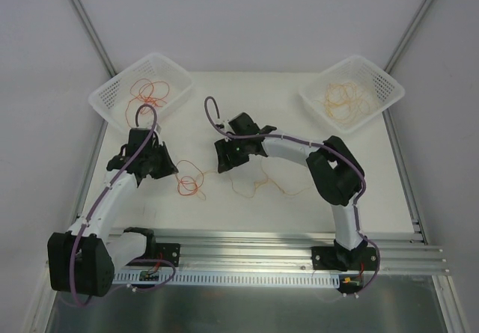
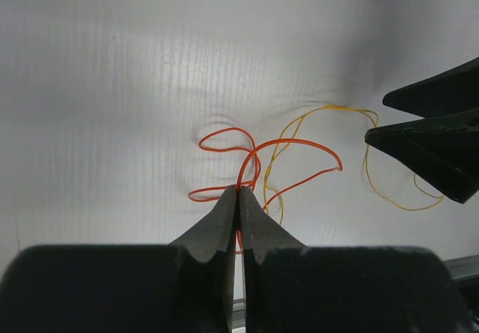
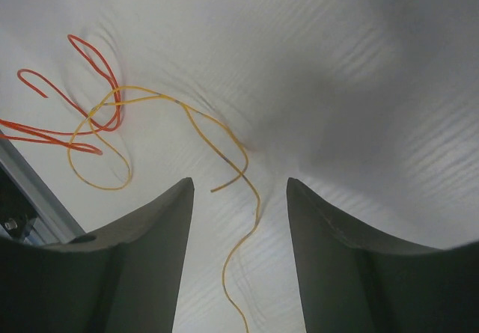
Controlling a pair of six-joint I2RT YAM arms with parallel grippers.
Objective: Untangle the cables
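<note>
Left gripper (image 2: 238, 195) pinched onto red cable (image 2: 299, 141) | right gripper (image 3: 239, 189) spread wide above yellow cable (image 3: 202, 118)

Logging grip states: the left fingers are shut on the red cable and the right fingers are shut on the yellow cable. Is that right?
Half right. The left gripper is shut on the red cable, but the right wrist view shows the right gripper open, the yellow cable lying loose between its fingers.
</note>
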